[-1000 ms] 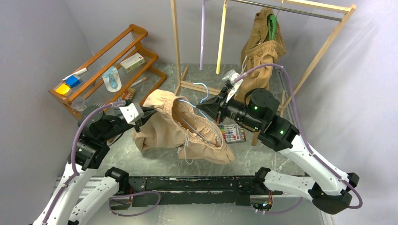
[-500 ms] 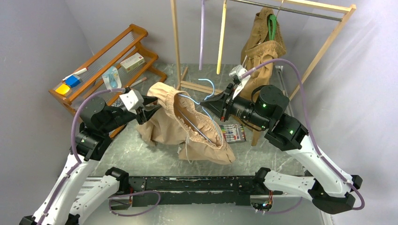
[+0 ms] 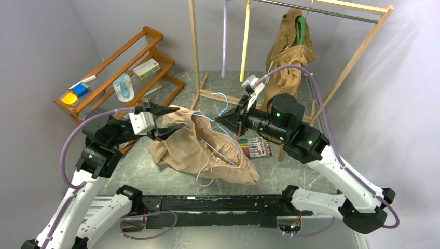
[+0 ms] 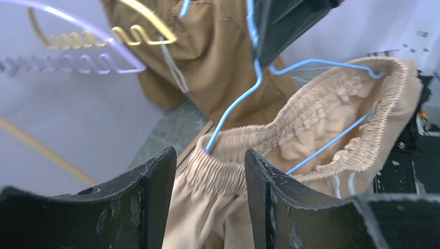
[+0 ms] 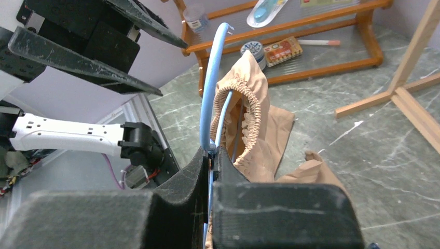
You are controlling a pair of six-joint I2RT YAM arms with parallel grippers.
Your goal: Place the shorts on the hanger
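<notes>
The tan shorts point(image 3: 189, 150) hang by their gathered waistband point(image 4: 228, 155) from the light-blue hanger point(image 3: 224, 98), whose arms run inside the waistband point(image 5: 244, 111). My right gripper point(image 3: 222, 118) is shut on the hanger point(image 5: 210, 88) just below its hook, holding it above the table; in its own wrist view the gripper point(image 5: 214, 154) pinches the blue wire. My left gripper point(image 3: 174, 119) stands open at the waistband's left end. In the left wrist view the elastic lies loosely in the gap of that gripper point(image 4: 209, 153), beside the hanger's arm point(image 4: 238, 101).
A wooden shelf rack point(image 3: 122, 65) with small items stands at the back left. The wooden clothes rail point(image 3: 194, 52) behind carries a lilac hanger point(image 3: 224, 41), a yellow hanger point(image 3: 244, 44) and brown shorts point(image 3: 288, 52). A marker set point(image 3: 254, 148) lies under the right arm.
My left gripper has opened and let go of the waistband, rising a little toward the back. The right gripper has kept its hold on the hanger and shifted slightly left.
</notes>
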